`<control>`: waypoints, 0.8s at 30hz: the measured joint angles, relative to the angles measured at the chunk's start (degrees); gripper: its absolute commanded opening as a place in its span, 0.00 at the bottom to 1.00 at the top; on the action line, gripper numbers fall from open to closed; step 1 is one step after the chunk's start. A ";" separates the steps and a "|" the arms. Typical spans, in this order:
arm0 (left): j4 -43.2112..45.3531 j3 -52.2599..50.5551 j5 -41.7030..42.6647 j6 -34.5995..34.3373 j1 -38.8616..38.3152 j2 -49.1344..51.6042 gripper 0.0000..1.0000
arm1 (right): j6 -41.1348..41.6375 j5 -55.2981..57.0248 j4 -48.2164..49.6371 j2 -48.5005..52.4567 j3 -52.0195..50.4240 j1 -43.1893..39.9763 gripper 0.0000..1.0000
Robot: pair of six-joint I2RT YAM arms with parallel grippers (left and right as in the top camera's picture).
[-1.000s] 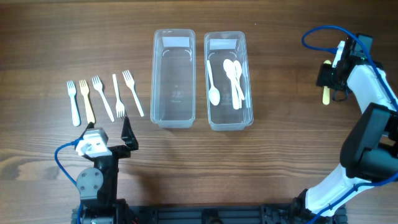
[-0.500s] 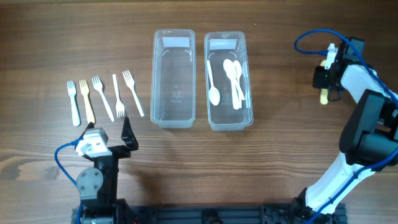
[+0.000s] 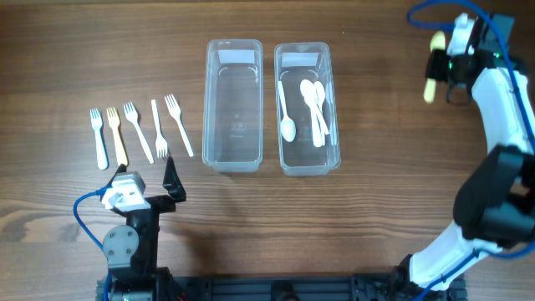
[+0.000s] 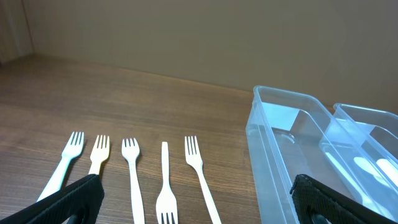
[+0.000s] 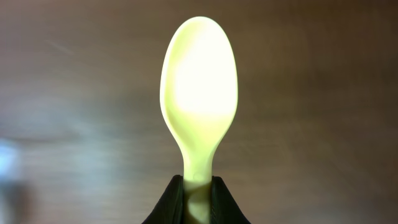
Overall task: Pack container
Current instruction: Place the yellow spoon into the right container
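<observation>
Overhead, the wooden tabletop carries two clear rectangular containers side by side at centre. The left container holds nothing, and the right container holds several white spoons lying lengthwise. Five forks lie in a row to the left of the containers: four point their tines away from the robot, the fourth from the left points its tines toward it, and the second is cream rather than white. The left tool sits just on the near side of the fork row, released and empty, with its fingers spread wide. The right tool is at the far right corner, well apart from the containers, clenched on a pale yellow spoon that juts out to the far and near sides of its fingers. Left wrist view: the left tool shows two dark fingertips at the bottom corners, wide apart, with the forks on the tabletop between them and the left container ahead to the right, the right container beyond it. Right wrist view: the right tool pinches the handle of the pale yellow spoon between its dark fingers. The bowl stands upright above them, brightly lit against the blurred wood grain.
</observation>
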 measured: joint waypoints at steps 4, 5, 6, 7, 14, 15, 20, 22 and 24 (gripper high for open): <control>0.00 0.00 0.00 0.00 0.00 0.00 1.00 | 4.00 -6.05 -2.25 -3.21 0.79 7.67 0.04; 0.00 0.00 0.02 0.00 0.00 0.00 1.00 | 4.66 -6.93 -3.39 -3.17 0.76 10.03 0.04; 0.00 0.00 0.00 0.00 0.00 0.00 1.00 | 5.05 -7.52 -4.50 -3.06 0.70 12.22 0.04; 0.00 0.00 0.00 0.00 -0.02 0.00 1.00 | 5.44 -7.78 -5.35 -3.06 0.66 14.43 0.04; 0.00 0.00 0.00 0.00 0.00 0.00 1.00 | 6.08 -4.17 -6.54 -3.06 -0.24 26.10 0.04; 0.00 0.00 0.00 0.00 -0.02 0.00 1.00 | 6.10 -3.76 -6.49 -3.06 -0.92 27.26 0.04; 0.00 0.00 0.00 0.00 0.00 0.00 1.00 | 6.25 -2.97 -5.99 -2.19 -3.34 31.63 0.26; 0.00 0.00 0.00 0.00 0.00 0.00 1.00 | 6.78 -2.91 -4.98 -0.44 -3.45 33.53 0.47; 0.00 0.00 0.00 0.00 0.00 0.00 1.00 | 6.91 -2.84 -1.92 0.46 -3.76 34.45 0.49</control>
